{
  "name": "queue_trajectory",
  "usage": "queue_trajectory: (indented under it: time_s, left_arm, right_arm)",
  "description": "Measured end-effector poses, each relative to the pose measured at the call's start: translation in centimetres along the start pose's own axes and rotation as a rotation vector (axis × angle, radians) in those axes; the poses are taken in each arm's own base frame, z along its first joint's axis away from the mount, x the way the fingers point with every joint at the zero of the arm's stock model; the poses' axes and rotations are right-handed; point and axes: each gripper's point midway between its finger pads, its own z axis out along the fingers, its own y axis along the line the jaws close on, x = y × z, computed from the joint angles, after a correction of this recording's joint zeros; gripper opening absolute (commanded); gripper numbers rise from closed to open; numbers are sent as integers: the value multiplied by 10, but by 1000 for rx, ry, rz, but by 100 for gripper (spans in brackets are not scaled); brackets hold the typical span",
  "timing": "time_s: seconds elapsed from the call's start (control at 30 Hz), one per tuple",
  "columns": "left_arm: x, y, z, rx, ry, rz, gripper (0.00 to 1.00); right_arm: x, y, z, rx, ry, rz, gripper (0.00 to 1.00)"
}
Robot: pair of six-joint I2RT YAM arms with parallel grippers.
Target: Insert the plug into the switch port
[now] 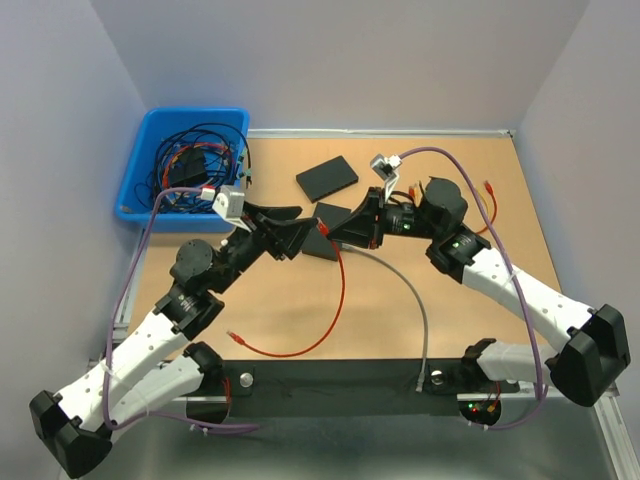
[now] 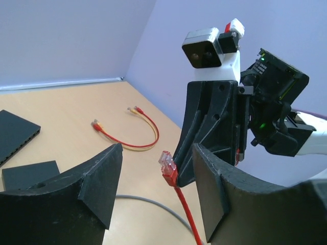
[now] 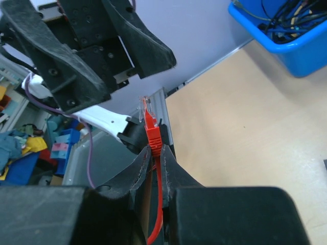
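Observation:
My right gripper [image 3: 155, 152] is shut on the red cable just below its plug [image 3: 148, 116], whose clear tip points up and out of the fingers. From above, the right gripper [image 1: 332, 232] meets the left gripper [image 1: 305, 225] over the table's middle. The left gripper [image 2: 157, 153] is open, and the plug [image 2: 168, 167] hangs between its two fingers, touching neither. One black switch [image 1: 327, 176] lies flat farther back. A second black box [image 1: 322, 248] sits under the grippers, partly hidden. A row of ports shows along the edge of the switch farther back.
A blue bin [image 1: 185, 165] full of cables stands at the back left. The red cable [image 1: 340, 290] loops toward the front edge beside a grey cable [image 1: 420, 300]. Short red and yellow cables [image 2: 138, 127] lie at the right.

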Motion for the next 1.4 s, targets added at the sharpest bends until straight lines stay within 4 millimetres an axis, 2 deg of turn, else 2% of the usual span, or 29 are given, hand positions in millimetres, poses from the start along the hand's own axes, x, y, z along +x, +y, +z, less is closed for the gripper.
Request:
queue_trajectory:
  time_s: [0.1, 0.3, 0.5, 0.7, 0.8, 0.83, 0.87, 0.9, 0.93, 1.0, 1.1, 1.27, 1.4]
  left_arm:
    - [2, 0, 2, 4, 7, -5, 60]
    - [9, -4, 7, 38, 29, -15, 59]
    - [14, -8, 11, 69, 44, -33, 54]
    - [12, -14, 12, 97, 41, -45, 27]
    - [13, -17, 12, 114, 44, -50, 5]
    - [13, -18, 13, 119, 44, -52, 0]
    - [13, -19, 13, 122, 45, -56, 0]
    - [13, -20, 13, 124, 44, -57, 0]
    - [13, -19, 13, 124, 43, -57, 0]
    - [13, -19, 13, 120, 44, -57, 0]
    - [18, -11, 14, 81, 63, -64, 0]
    - [29, 17, 23, -100, 141, -106, 0]
    - [21, 31, 29, -236, 162, -147, 0]
  right_arm:
    - [-5, 7, 1, -31, -15, -3, 1]
    - [-12, 16, 1, -69, -36, -2, 0]
    - [-13, 19, 1, -82, -42, 5, 1]
    - [-10, 17, 2, -90, -39, 15, 0]
    - [-10, 16, 3, -86, -39, 17, 0]
    - [-10, 16, 3, -86, -39, 18, 1]
    - [-10, 15, 3, -85, -39, 18, 1]
    - [-10, 15, 3, -85, -40, 18, 5]
    - [-10, 15, 3, -85, -40, 17, 27]
    - [-10, 13, 3, -72, -40, 22, 54]
    - [-14, 9, 4, -39, -35, -2, 56]
    - [-42, 11, 6, 27, -35, -105, 58]
    - [-54, 9, 4, 84, -25, -167, 54]
